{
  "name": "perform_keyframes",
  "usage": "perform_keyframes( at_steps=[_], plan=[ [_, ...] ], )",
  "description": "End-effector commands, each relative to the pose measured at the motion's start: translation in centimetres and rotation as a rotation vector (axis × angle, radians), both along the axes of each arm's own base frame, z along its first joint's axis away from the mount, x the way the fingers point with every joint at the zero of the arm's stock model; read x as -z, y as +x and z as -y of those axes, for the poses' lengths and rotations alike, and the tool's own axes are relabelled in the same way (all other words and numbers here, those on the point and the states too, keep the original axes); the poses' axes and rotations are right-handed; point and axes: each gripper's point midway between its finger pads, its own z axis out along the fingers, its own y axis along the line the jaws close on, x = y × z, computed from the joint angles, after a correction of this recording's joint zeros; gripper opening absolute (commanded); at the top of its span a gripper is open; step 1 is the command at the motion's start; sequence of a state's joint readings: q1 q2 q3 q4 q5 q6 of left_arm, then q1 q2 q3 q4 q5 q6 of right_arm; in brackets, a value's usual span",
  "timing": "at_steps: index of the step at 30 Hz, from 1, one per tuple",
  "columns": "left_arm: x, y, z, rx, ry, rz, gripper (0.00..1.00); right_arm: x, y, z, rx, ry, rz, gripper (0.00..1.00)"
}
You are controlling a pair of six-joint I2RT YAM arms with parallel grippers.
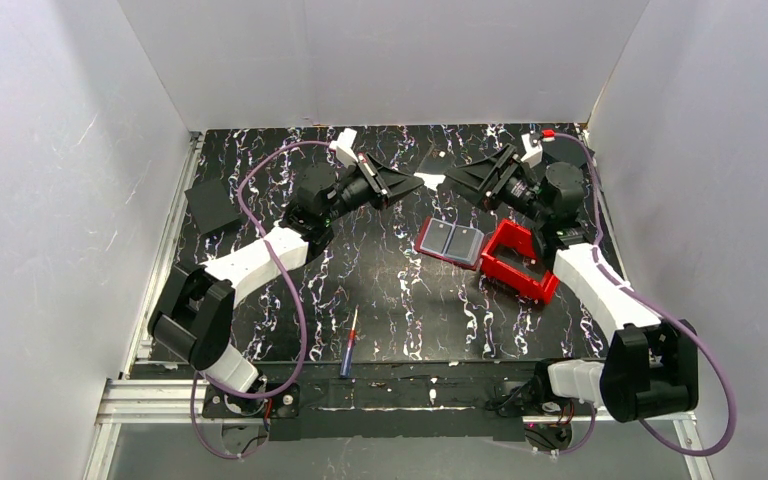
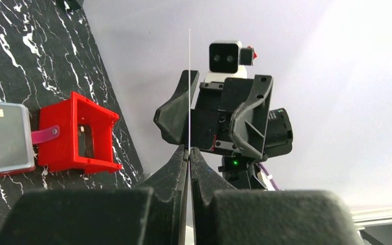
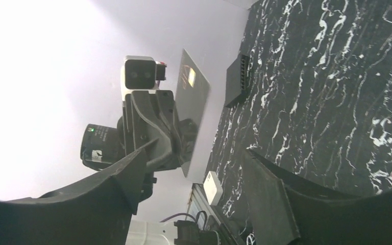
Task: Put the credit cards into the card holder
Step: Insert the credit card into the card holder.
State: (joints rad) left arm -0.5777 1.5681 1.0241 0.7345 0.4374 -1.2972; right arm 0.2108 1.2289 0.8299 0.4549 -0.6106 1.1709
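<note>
From above: a credit card [image 1: 428, 181] pinched in the clenched left gripper [image 1: 407, 182], raised over the far middle of the worktop [image 1: 380, 300]. Opposite, nose to nose with it, the right gripper [image 1: 457, 178], jaws spread. Nearer the bases, the card holder [image 1: 423, 242] lying open and flat, grey faces showing in both its pockets, right beside a red bin [image 1: 505, 272].

Left wrist: the left gripper [image 2: 189, 150] clamped tight on the credit card [image 2: 189, 87], seen edge-on as a thin white line standing straight up. Behind it, the right gripper [image 2: 214, 122], open, one finger to each side of the card's plane, apparently touching nothing. Down at the left edge, the card holder [image 2: 2, 173] on the worktop [image 2: 10, 61], next to the red bin [image 2: 56, 148].

Right wrist: the credit card [image 3: 191, 102] face-on, upright, gripped by its lower part in the left gripper [image 3: 171, 135]. In the foreground, the right gripper [image 3: 196, 150], released, holding nothing.

Judged step: a mid-air handover, left to right, not yet made. Next, probably: ease the right gripper forward over the free edge, close squarely on both faces, loosen the left only then. After that, carry down to the card holder and slide into a pocket edge first.
</note>
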Motion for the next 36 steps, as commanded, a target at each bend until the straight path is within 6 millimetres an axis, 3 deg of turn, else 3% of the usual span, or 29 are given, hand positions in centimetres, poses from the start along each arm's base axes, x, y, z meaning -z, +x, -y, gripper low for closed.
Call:
perform_keyframes(
  at_steps=[1, 4, 6, 8, 9, 10, 11, 14, 15, 16, 20, 23, 27, 32, 34, 36],
  plan=[
    [-2.2, -0.6, 0.3, 0.043, -0.051, 0.048, 0.0, -3.1, 0.6, -1.0, -0.032, 0.057, 0.086, 0.74],
    [-2.4, -1.0, 0.7, 0.071, -0.052, 0.058, 0.0, -3.3, 0.9, -1.5, -0.044, 0.098, 0.088, 0.66],
    [-2.2, -1.2, 0.9, 0.082, -0.051, 0.053, 0.0, -3.4, 1.0, -1.9, -0.061, 0.123, 0.087, 0.53],
    [-1.7, -1.2, 1.0, 0.084, -0.042, 0.051, 0.0, -3.3, 0.8, -2.1, -0.072, 0.131, 0.087, 0.3],
    [-1.5, -1.2, 1.0, 0.09, -0.036, 0.05, 0.0, -3.2, 0.7, -2.1, -0.068, 0.124, 0.091, 0.1],
    [-1.2, -1.4, 1.0, 0.106, -0.028, 0.048, 0.0, -2.6, 0.8, -1.9, -0.06, 0.105, 0.08, 0.01],
    [-0.4, -1.5, 1.0, 0.128, -0.006, 0.025, 0.01, -2.0, 0.9, -1.6, -0.057, 0.078, 0.075, 0.01],
    [1.5, -1.7, 0.2, 0.224, 0.04, -0.065, 0.38, -0.9, 0.3, -1.4, -0.113, 0.002, 0.126, 0.01],
    [1.8, -1.8, -0.2, 0.265, 0.034, -0.094, 0.56, -0.4, 0.0, -1.6, -0.152, -0.026, 0.135, 0.01],
    [2.2, -2.2, -0.3, 0.333, 0.031, -0.125, 0.65, -0.1, -0.5, -2.0, -0.207, -0.052, 0.147, 0.01],
    [1.5, -2.8, -0.9, 0.382, 0.04, -0.067, 0.69, 0.6, -2.1, -2.6, -0.331, -0.051, 0.146, 0.01],
    [1.6, -2.7, -0.7, 0.4, 0.04, -0.069, 0.65, 0.5, -2.9, -3.0, -0.393, -0.044, 0.152, 0.01],
    [1.5, -2.6, -0.6, 0.403, 0.043, -0.054, 0.42, 0.6, -2.9, -3.1, -0.398, -0.041, 0.141, 0.01],
    [1.6, -3.5, 0.4, 0.436, 0.047, -0.05, 0.35, 0.4, -2.8, -3.6, -0.395, -0.025, 0.138, 0.01],
    [2.0, -3.6, 0.6, 0.438, 0.05, -0.056, 0.25, 0.3, -2.6, -3.9, -0.396, -0.02, 0.14, 0.01],
    [2.1, -3.2, 0.5, 0.414, 0.057, -0.041, 0.06, 0.8, -2.3, -3.9, -0.394, -0.023, 0.128, 0.03]
  ],
)
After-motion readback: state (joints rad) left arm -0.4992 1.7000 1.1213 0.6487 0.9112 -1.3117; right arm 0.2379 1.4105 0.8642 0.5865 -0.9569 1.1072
